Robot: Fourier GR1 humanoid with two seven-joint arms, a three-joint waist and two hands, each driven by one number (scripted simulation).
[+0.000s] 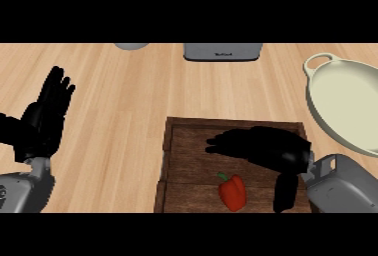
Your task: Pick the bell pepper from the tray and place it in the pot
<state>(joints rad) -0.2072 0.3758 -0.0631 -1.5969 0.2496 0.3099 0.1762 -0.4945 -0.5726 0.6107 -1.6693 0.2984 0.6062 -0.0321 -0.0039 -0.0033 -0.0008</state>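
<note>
A red bell pepper (233, 193) with a green stem lies in the near part of a dark wooden tray (184, 150). My right hand (269, 147) hovers over the tray just beyond and to the right of the pepper, fingers extended leftward and the thumb pointing down beside the pepper; it holds nothing. The cream pot (347, 102) stands at the right edge, partly cut off by the view. My left hand (44, 117) rests open at the left, fingers up.
A grey appliance (222, 51) sits at the far edge of the wooden counter, with a grey round object (131, 46) to its left. Bare counter lies between the tray and my left hand.
</note>
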